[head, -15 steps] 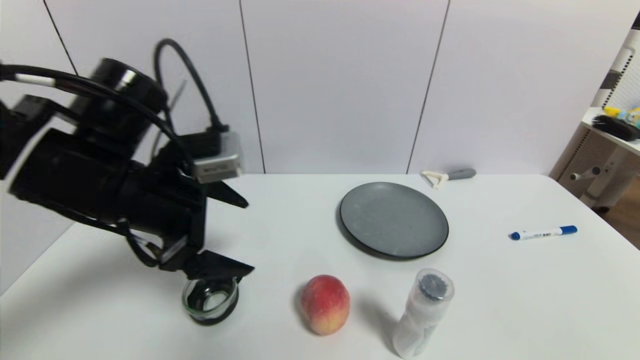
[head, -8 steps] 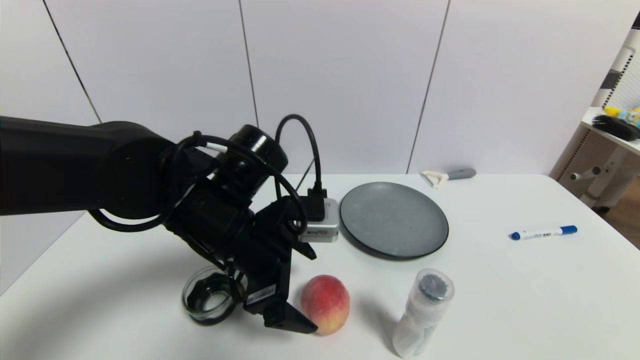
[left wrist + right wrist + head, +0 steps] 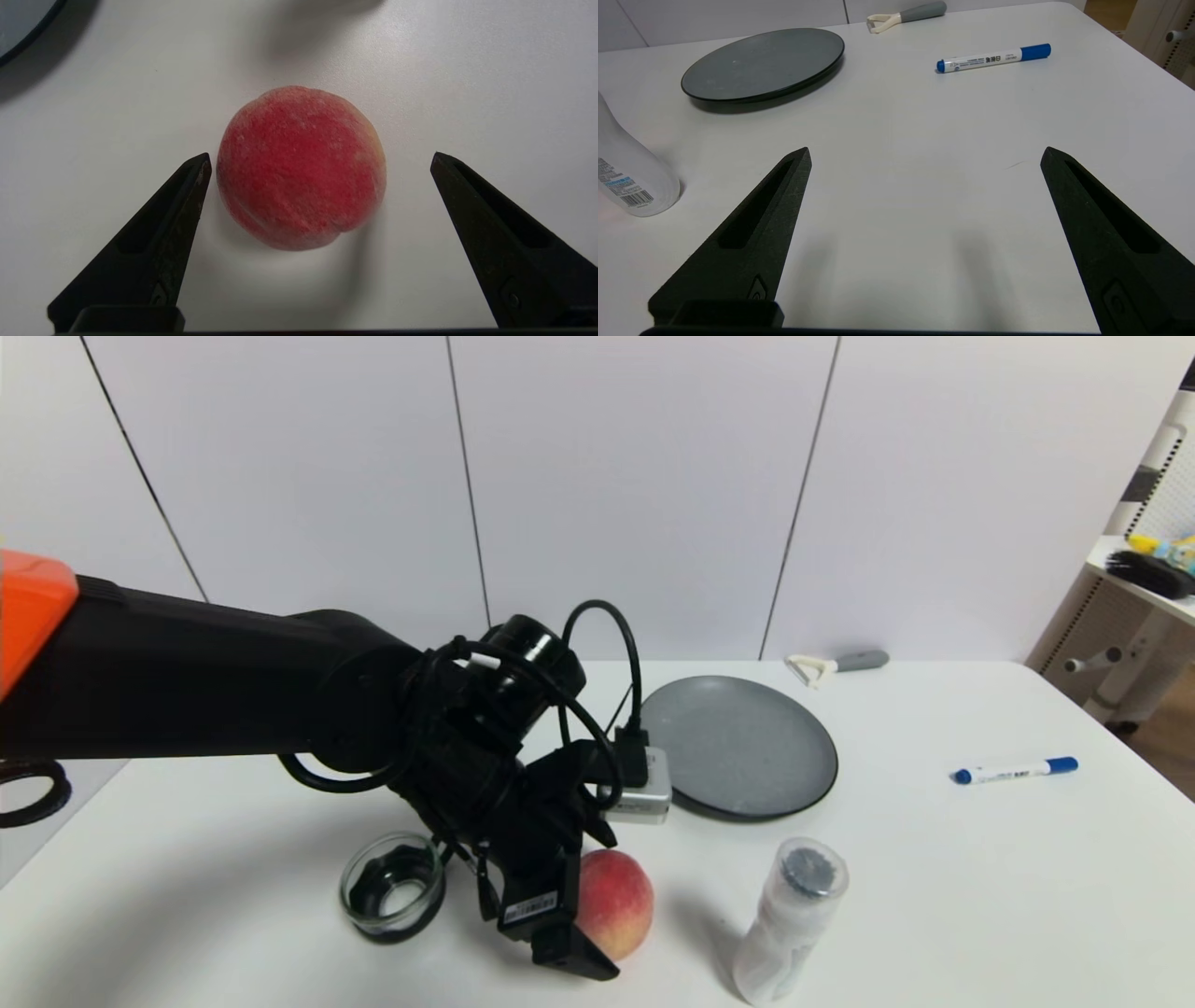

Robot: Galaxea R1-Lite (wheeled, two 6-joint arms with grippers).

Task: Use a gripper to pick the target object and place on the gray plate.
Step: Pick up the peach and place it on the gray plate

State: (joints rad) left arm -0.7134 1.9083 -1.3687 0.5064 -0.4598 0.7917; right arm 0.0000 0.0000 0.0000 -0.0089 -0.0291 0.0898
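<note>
Peach (image 3: 618, 903) sat on the white table (image 3: 980, 877) at the near edge, left half hidden in the head view behind the left gripper (image 3: 597, 896). Seen whole from the left wrist (image 3: 301, 167), lying between two spread fingers (image 3: 154, 247), one tip just beside the skin, the other well apart; contact could not be confirmed. Held nothing. Small white label on the gripper body, print too small to read. Glass cup (image 3: 392, 887) just left of the gripper, clear bottle (image 3: 789, 919) right of the peach, barcode sticker visible on it (image 3: 630, 186), text unreadable. Gray plate (image 3: 747, 747) farther back, bare, its left rim covered by the silver box. Beyond it a peeler (image 3: 836, 665); far right a blue marker (image 3: 1015, 771), writing illegible. Right gripper (image 3: 924, 158) spread wide over bare table, grasping nothing, outside the head view.
</note>
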